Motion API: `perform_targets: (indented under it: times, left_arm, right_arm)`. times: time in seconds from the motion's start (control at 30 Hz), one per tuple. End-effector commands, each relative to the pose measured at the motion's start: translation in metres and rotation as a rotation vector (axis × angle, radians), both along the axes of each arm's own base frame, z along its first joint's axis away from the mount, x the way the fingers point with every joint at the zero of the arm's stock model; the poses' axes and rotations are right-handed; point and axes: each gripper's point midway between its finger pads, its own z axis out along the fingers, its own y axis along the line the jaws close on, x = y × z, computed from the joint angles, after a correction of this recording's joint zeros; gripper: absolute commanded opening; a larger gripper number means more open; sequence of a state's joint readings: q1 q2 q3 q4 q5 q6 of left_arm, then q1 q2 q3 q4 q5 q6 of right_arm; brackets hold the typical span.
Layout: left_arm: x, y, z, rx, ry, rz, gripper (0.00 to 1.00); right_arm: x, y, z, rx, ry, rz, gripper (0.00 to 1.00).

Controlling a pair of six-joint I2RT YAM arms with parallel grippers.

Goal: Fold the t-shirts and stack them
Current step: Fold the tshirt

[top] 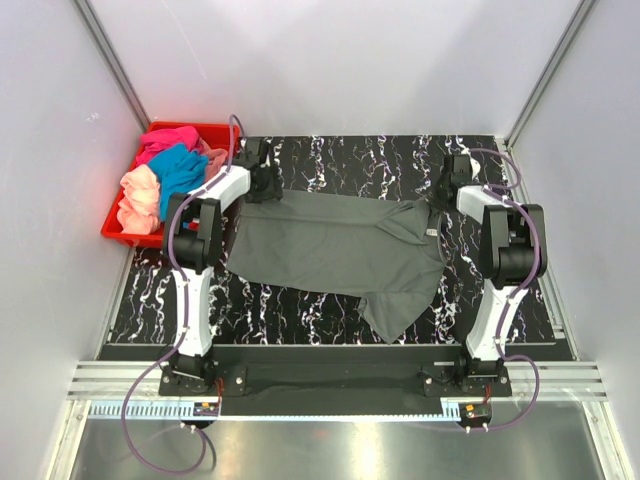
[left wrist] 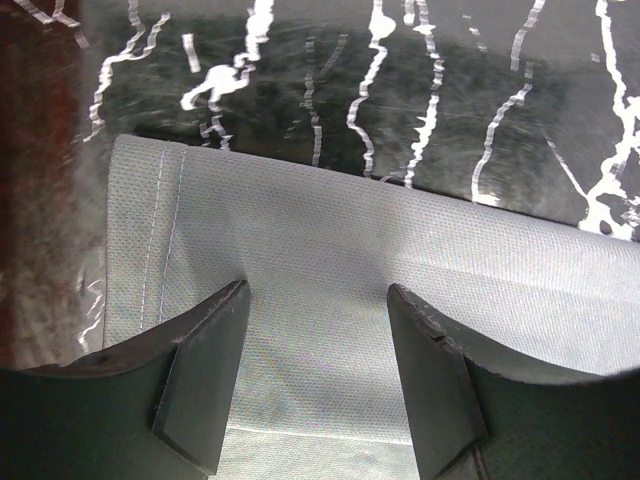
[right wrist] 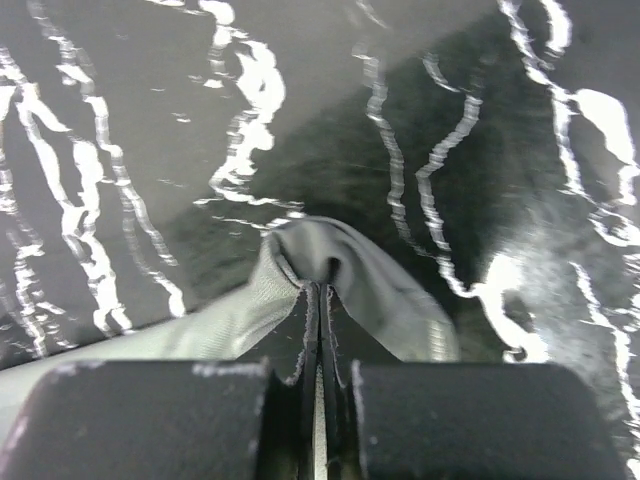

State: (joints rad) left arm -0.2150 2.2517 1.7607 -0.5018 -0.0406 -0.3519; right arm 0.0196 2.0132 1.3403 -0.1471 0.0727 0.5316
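Top external: dark grey t-shirt (top: 330, 250) lies spread on the marbled table (top: 330, 160). Its long axis runs left-right, spanning both arms, and one sleeve trails toward the near edge. Right gripper (right wrist: 320, 290) is pinched tight on a bunched fold at the shirt's far right end, collar side. Left gripper (left wrist: 318, 300) stands wide, straddling the stitched hem corner at the far left; the cloth is flat beneath it, ungripped. Judgement: the next grab is the right arm's, once it has reopened. Room: table surface shows beyond the far edge. Red crate (top: 112, 232) with pink, teal and peach shirts sits just left of the left arm, so keep sweeps off it.
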Motion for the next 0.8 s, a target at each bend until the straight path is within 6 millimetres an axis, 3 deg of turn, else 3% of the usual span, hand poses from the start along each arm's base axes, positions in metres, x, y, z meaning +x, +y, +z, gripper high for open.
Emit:
perform_targets:
  times: [0.0, 0.13, 0.27, 0.47, 0.57, 0.6, 0.63, 0.67, 0.77]
  left_arm:
    - [-0.006, 0.022, -0.015, 0.057, 0.064, 0.090, 0.64]
    - [-0.005, 0.027, -0.016, 0.054, 0.073, 0.119, 0.64]
    - [-0.003, 0.030, -0.018, 0.051, 0.080, 0.137, 0.65]
    - [0.002, 0.019, -0.017, -0.007, 0.065, 0.109, 0.65]
    - [0.010, 0.000, 0.000, -0.097, 0.007, 0.050, 0.66]
    - [0.014, -0.008, 0.018, -0.144, -0.029, 0.022, 0.66]
    - [0.019, -0.013, 0.029, -0.168, -0.061, 0.007, 0.68]
    - [0.024, -0.017, 0.045, -0.188, -0.090, -0.007, 0.68]
    - [0.027, -0.025, 0.085, -0.232, -0.144, -0.043, 0.70]
  right_arm:
    - [0.006, -0.041, 0.035, -0.061, -0.120, -0.129, 0.00]
    - [-0.011, -0.052, 0.041, -0.047, -0.109, -0.235, 0.00]
    - [-0.032, -0.052, 0.024, 0.028, -0.069, -0.332, 0.00]
    - [-0.011, -0.035, 0.022, 0.117, -0.121, -0.265, 0.00]
    - [-0.017, -0.034, 0.025, 0.127, -0.125, -0.271, 0.03]
    - [-0.012, -0.035, 0.041, 0.127, -0.177, -0.266, 0.06]
    - [-0.012, -0.035, 0.050, 0.123, -0.188, -0.260, 0.11]
    - [-0.021, -0.036, 0.049, 0.102, -0.145, -0.248, 0.23]
    - [-0.027, -0.036, 0.079, 0.066, -0.120, -0.203, 0.36]
